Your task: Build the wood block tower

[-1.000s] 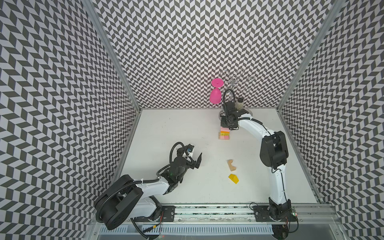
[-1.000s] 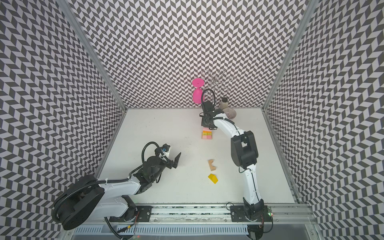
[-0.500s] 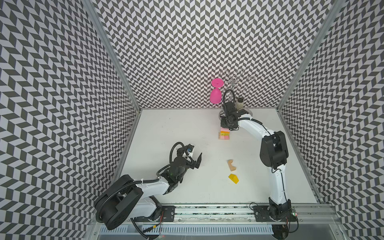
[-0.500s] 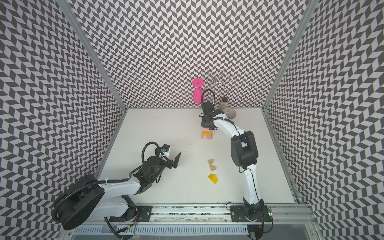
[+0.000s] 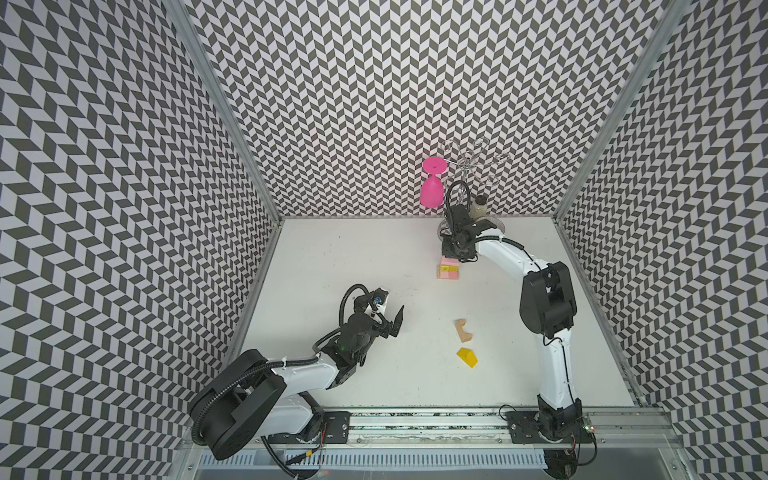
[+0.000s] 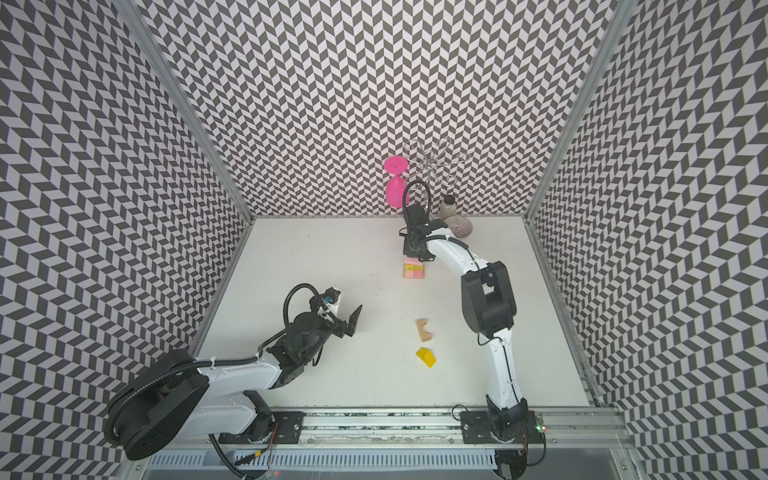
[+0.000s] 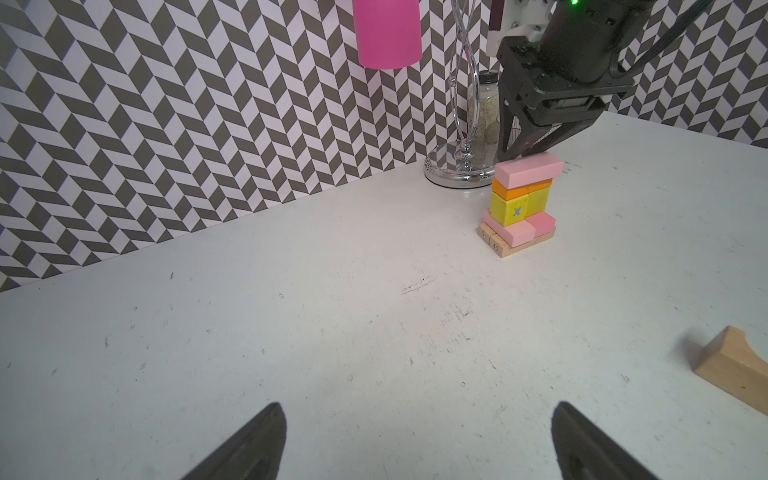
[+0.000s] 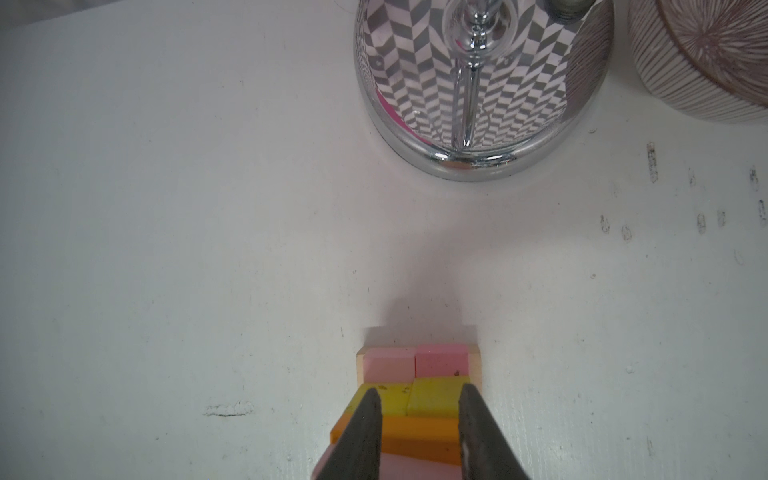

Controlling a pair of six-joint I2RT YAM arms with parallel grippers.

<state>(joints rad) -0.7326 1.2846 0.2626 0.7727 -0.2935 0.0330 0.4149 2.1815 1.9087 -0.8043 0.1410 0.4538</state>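
We see the tower right of centre in both top views. Our right gripper clasps its top pink bar; our left gripper is spread wide, empty. Behind the tower, a jar holds pale grains.

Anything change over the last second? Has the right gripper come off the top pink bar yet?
The right gripper and the top pink bar have shifted slightly toward the front. The right gripper is still down on the tower, fingers closed either side of the top pink bar. The left gripper stays open and idle. The notched arch and the yellow roof piece lie where they were.
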